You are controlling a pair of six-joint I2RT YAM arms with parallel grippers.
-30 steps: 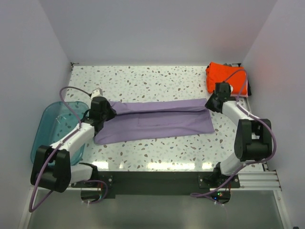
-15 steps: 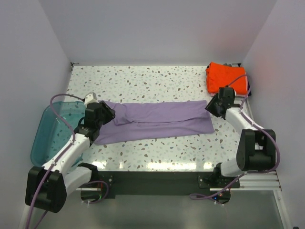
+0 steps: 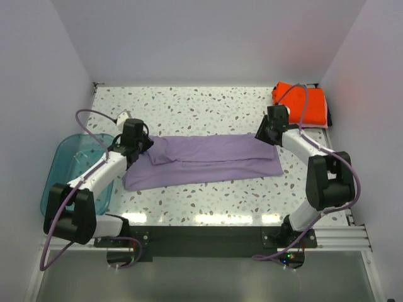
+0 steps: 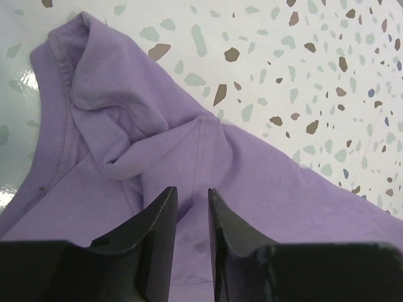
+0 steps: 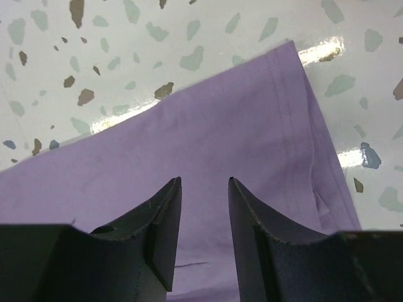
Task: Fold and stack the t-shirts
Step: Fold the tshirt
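Note:
The lavender t-shirt lies folded into a long strip across the middle of the table. My left gripper is open and empty over its left end, where the cloth bunches in folds between collar and sleeve seam. My right gripper is open and empty over its far right corner, just above the hemmed edge. The orange-red t-shirt lies folded at the back right corner, with a dark cloth edge showing at its right side.
A teal translucent tub stands at the table's left edge, beside my left arm. White walls close the table at the back and both sides. The speckled tabletop shows behind the lavender shirt.
Both grippers have let go of the lavender shirt, which lies bunched at its left end. The right gripper moved left over the shirt's far right corner. The left gripper shifted back over the left end.

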